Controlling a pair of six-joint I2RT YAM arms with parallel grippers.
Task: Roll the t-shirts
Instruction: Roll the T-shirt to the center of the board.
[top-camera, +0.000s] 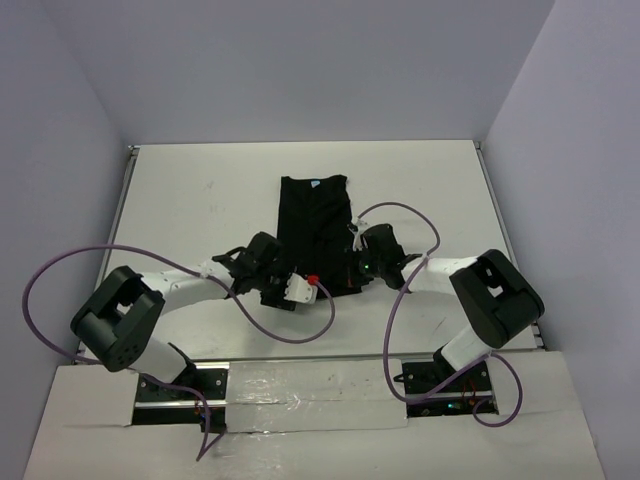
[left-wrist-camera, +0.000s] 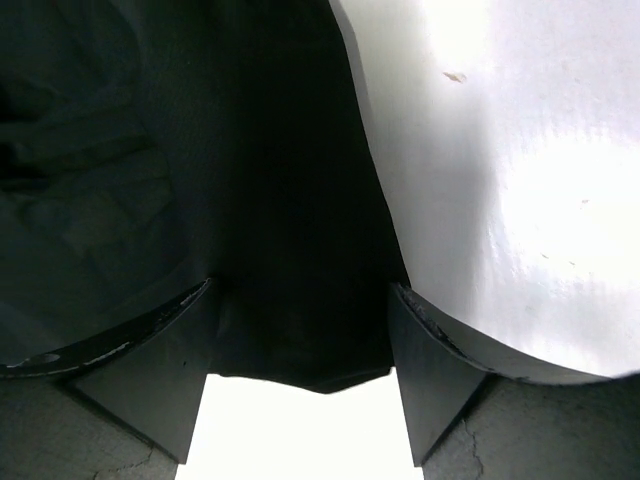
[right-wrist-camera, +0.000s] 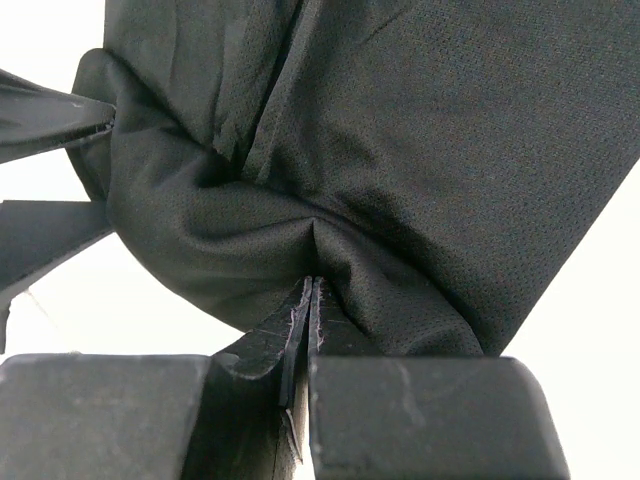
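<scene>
Right wrist view: right gripper (right-wrist-camera: 310, 296) pinches a pucker of the t-shirt (right-wrist-camera: 420, 140); left gripper (left-wrist-camera: 302, 300) stands open astride its edge. Cloth judged light, limp; grip edge corners.

Left end effector (left-wrist-camera: 300, 290) straddles t-shirt (left-wrist-camera: 250, 150).

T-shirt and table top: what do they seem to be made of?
The t-shirt looks like thin matte black knit, perhaps synthetic mesh: fine pinholes show and it bunches softly. The table looks smooth, white, faintly glossy, maybe laminate: it throws glare.
</scene>
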